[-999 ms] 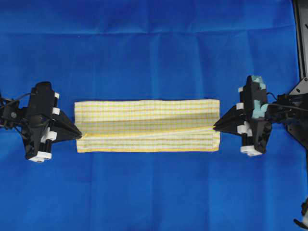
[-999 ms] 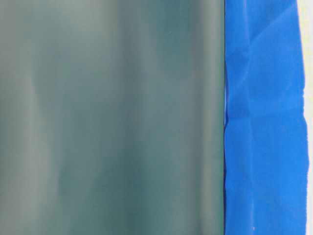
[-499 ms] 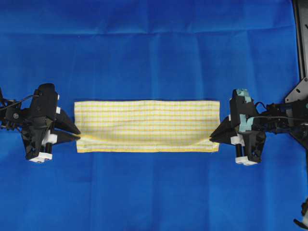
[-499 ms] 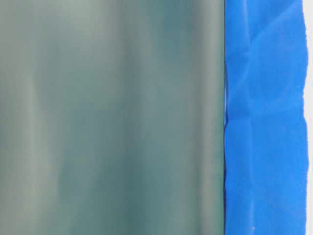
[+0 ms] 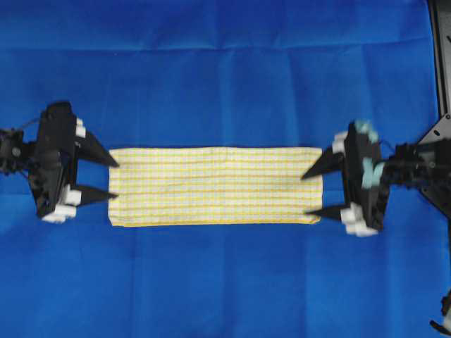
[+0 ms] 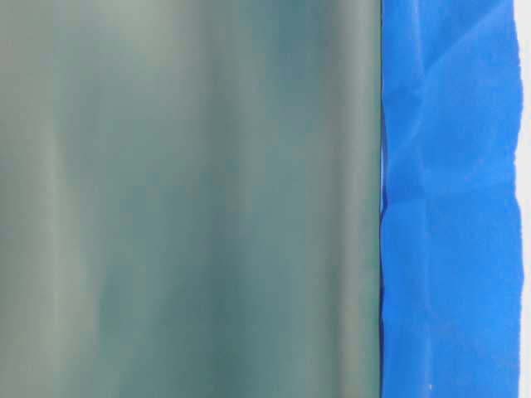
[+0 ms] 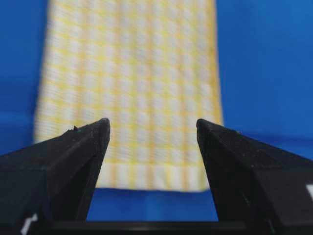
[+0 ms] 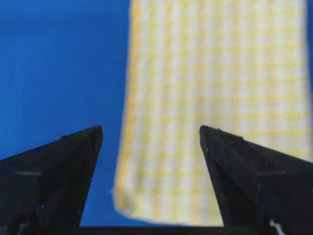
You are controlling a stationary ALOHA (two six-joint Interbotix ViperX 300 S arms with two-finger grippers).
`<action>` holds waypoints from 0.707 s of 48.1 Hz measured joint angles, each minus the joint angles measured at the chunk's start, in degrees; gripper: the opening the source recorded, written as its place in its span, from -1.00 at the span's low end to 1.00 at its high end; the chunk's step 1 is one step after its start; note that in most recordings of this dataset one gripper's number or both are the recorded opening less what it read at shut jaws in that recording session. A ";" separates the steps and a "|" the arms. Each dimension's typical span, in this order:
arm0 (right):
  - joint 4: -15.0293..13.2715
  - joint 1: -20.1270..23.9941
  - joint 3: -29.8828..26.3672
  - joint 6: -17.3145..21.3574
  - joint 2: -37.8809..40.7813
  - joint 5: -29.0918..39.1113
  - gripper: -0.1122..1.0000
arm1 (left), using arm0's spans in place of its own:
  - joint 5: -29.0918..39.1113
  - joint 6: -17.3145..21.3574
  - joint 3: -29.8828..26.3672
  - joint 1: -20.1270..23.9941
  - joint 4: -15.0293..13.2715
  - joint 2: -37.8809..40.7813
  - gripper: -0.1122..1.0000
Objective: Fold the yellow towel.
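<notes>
The yellow towel [image 5: 215,186] lies flat as a long folded strip across the middle of the blue sheet, and fills the upper part of both wrist views [image 7: 129,93] [image 8: 215,107]. My left gripper [image 5: 113,178] stands open at the strip's left end, its fingertips spread just above the short edge. My right gripper [image 5: 309,193] is open at the right end, its tips over that short edge. Nothing sits between the jaws of either one [image 7: 152,128] [image 8: 150,131]. The table-level view shows no towel.
A plain blue sheet [image 5: 225,70] covers the whole table and hangs at the right of the table-level view [image 6: 448,199]. A blurred grey-green surface [image 6: 191,199] fills the rest of that view. A black frame [image 5: 440,56] stands at the far right edge of the overhead view.
Both grippers have let go of the towel's ends and opened wide. The raised fold along the strip has dropped flat. The right gripper has also moved slightly inward.
</notes>
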 measured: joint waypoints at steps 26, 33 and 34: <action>-0.53 -17.40 -1.93 -4.48 6.86 6.86 0.62 | 1.05 9.32 -1.85 9.67 -0.09 7.91 0.35; -0.44 -17.40 -2.11 -4.13 10.46 7.12 0.62 | 1.05 9.23 -2.20 9.84 -0.09 12.04 0.35; -0.44 -17.40 -2.11 -4.13 10.81 7.21 0.61 | 1.05 9.23 -2.20 9.93 -0.09 12.57 0.35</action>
